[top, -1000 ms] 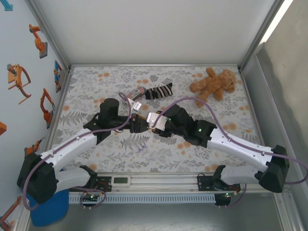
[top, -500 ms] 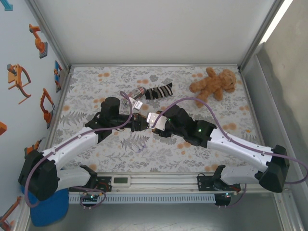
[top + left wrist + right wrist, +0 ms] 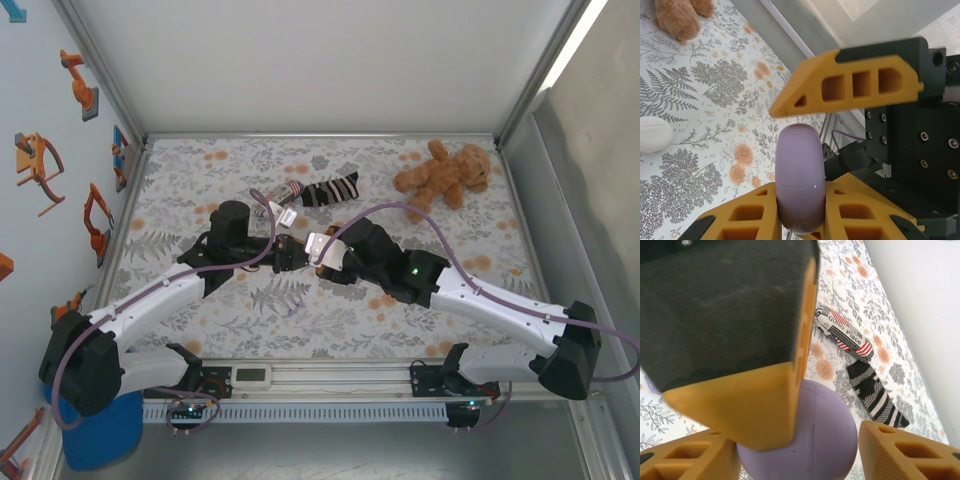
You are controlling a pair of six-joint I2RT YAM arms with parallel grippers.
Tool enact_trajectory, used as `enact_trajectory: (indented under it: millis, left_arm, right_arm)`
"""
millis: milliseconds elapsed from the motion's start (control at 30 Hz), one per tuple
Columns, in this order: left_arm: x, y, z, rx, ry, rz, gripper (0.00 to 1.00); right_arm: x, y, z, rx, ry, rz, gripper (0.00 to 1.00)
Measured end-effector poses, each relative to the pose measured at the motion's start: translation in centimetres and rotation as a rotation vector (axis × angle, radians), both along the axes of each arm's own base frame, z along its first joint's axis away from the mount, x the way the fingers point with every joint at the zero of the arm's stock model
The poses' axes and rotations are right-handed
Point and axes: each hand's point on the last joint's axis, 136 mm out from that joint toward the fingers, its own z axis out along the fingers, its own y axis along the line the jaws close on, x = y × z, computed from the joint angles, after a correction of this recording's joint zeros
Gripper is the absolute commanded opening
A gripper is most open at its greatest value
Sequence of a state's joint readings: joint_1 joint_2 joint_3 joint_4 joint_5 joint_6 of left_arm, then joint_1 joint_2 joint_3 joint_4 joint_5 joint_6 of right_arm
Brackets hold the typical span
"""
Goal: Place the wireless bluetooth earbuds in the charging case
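Bright, even light; crisp from above, softer up close.

In the top external view the light is flat and strong. A glowing strip (image 3: 590, 25) burns out at the upper right, the white back wall (image 3: 320, 60) is nearly washed out, and only faint, soft-edged shadows fall on the floral tablecloth (image 3: 200, 170). The frame rails bow slightly towards the edges. In the left wrist view the purple case (image 3: 800, 180) carries a thin glint. In the right wrist view whatever is nearest the lens goes soft, while the striped sock (image 3: 875, 390) stays sharp.
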State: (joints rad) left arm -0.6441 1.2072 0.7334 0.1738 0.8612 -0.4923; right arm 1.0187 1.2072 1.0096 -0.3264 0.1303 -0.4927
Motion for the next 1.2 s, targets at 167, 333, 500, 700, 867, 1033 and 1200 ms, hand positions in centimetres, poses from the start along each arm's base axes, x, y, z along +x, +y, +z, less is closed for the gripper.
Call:
enact_trajectory:
  millis: [167,333,500,700,867,1033,1200]
  left_arm:
    - [0.0,0.0,0.6,-0.013,-0.03,0.003,0.11]
    - [0.1,0.5,2.1,-0.046,-0.116,0.033,0.07]
    - [-0.2,1.6,3.2,-0.091,-0.235,0.086,0.0]
    - [-0.6,3.4,4.2,-0.178,-0.405,0.183,0.0]
    - [-0.6,4.2,4.0,-0.228,-0.491,0.235,0.0]
    - [-1.1,4.4,5.9,-0.297,-0.586,0.248,0.0]
    - [-1.5,4.6,7.5,-0.345,-0.653,0.253,0.0]
  right_arm:
    - [0.0,-0.1,0.1,0.011,0.01,-0.012,0.77]
    - [0.2,-0.8,1.5,0.085,0.041,-0.022,0.84]
    - [0.1,-1.9,3.9,0.202,0.084,-0.021,0.88]
    - [-0.5,-2.4,5.1,0.341,0.229,0.031,0.9]
    - [-1.6,-1.6,6.2,0.439,0.337,0.106,0.91]
    - [-2.5,-0.8,7.8,0.518,0.382,0.16,0.91]
    - [-2.6,-0.3,9.2,0.585,0.404,0.172,0.91]
